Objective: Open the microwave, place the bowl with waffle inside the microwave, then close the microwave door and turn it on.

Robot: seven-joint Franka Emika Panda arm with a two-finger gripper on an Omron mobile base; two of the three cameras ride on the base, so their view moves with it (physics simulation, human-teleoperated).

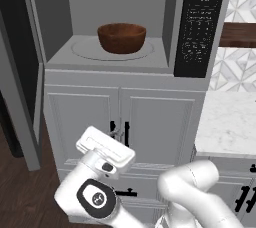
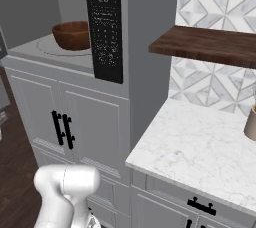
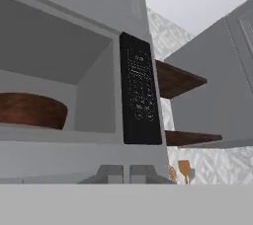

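Left base view: the microwave (image 1: 120, 22) is seen with its door (image 1: 20, 77) swung wide open at nine o'clock, and the bowl (image 1: 121, 37) is set on the round turntable inside. The keypad panel (image 1: 201, 22) at three o'clock carries pale digits and key labels too blurred to be read. From the right base view a wooden shelf (image 2: 210, 46) and a marble counter (image 2: 200, 147) are added at three o'clock. In the hand view the gripper (image 3: 126, 173) is seen at six o'clock, fingertips pressed together, nothing held.
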